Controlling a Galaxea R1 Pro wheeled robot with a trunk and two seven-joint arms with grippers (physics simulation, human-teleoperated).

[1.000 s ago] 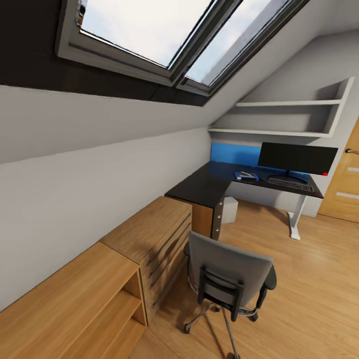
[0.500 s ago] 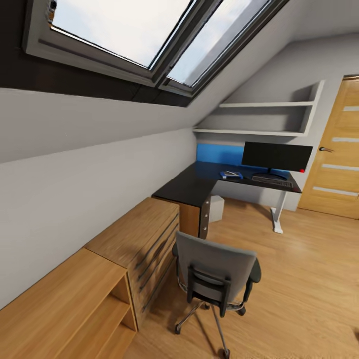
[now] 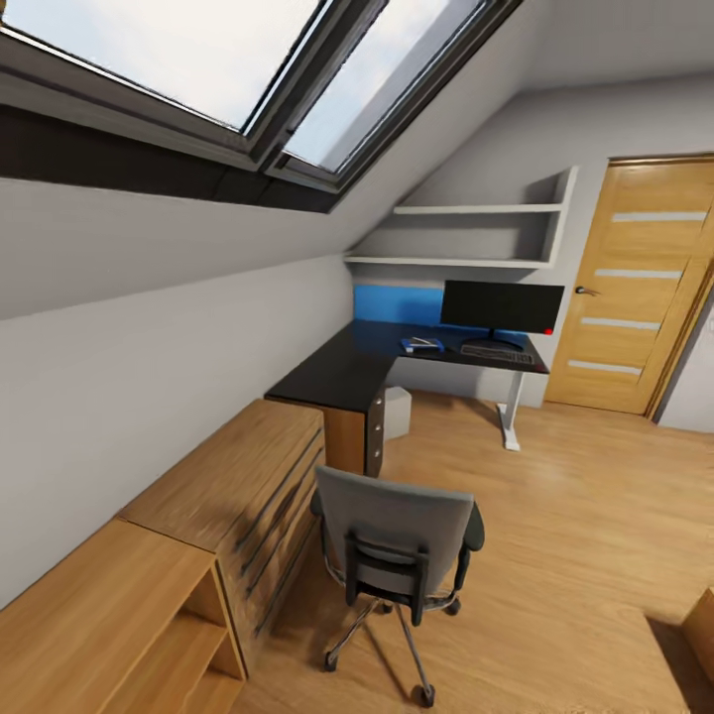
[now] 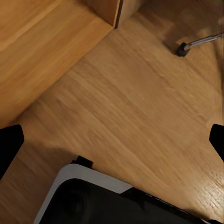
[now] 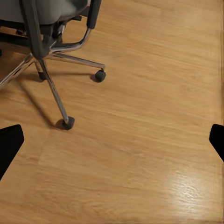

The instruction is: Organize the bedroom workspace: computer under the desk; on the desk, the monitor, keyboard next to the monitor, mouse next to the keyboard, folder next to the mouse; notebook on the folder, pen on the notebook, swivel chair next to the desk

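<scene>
While both grippers [image 4: 112, 140] [image 5: 112, 140] hang spread over bare floor, swivel chair [image 5: 44, 18] stands just beyond the right gripper.

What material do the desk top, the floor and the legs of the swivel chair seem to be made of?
The desk top looks like a smooth black laminate, with a faint sheen. The floor looks like varnished light wood planks, with visible grain and a glare patch. The swivel chair legs look like polished chrome metal, bright and reflective.

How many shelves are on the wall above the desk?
2. The upper white wall shelf sits under the sloped ceiling; the lower white wall shelf runs just above the flat black monitor on the long black-topped desk. None seems hidden.
</scene>
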